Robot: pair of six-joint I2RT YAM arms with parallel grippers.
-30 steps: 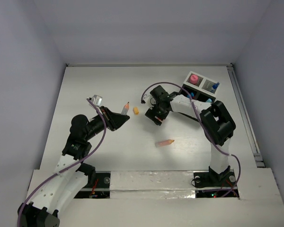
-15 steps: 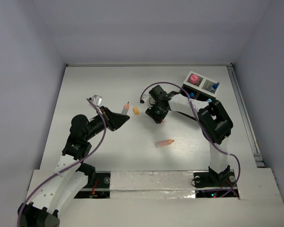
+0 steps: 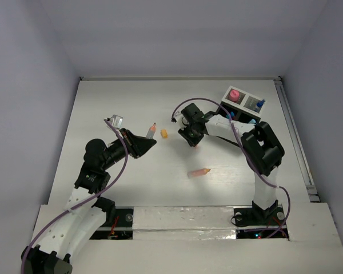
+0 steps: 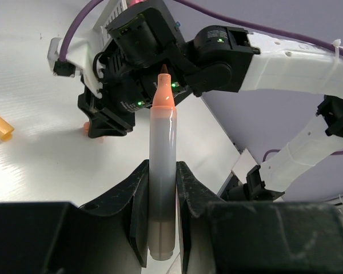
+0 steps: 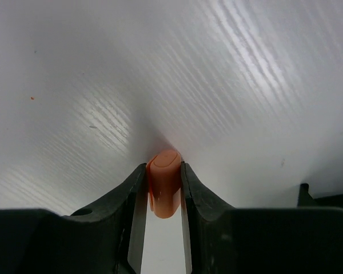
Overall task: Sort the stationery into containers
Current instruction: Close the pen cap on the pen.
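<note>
My left gripper (image 4: pixel 162 188) is shut on a clear pen with an orange tip (image 4: pixel 162 148), which sticks out toward the upper right in the top view, clear pen (image 3: pixel 152 130). At the table's middle, my right gripper (image 5: pixel 163 171) points down at the surface. Its jaws press both sides of a short orange piece (image 5: pixel 164 184), which touches the table. A small yellow block (image 3: pixel 164 134) lies between the two grippers. An orange stick (image 3: pixel 199 172) lies nearer the arm bases. The black, white-rimmed container (image 3: pixel 251 96) stands at the back right.
The container holds a pink round piece (image 3: pixel 234 95) and blue pieces (image 3: pixel 259 104). A raised rail (image 3: pixel 294 137) runs along the table's right edge. The right arm's purple cable (image 3: pixel 183 107) loops above its wrist. Walls close in the left, back and right sides.
The right gripper's jaws have closed onto the orange piece, and its wrist has shifted slightly toward the back. The left arm and its pen have stayed still.
</note>
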